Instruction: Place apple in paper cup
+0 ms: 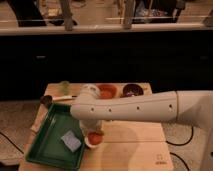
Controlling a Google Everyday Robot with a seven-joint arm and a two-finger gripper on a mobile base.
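The white arm is reaching across the wooden counter [132, 137], its gripper [93, 128] hanging directly over the paper cup [92, 142] just right of the green tray [47, 142]. The apple [95, 136] is sitting at the cup's mouth; whether anything is gripping it, I cannot tell.

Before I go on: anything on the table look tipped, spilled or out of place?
Nothing stands out. The apple sits in the paper cup, which stands upright beside the green tray. The gripper is right above the apple. The green cup and both bowls at the back are upright, with no visible spill.
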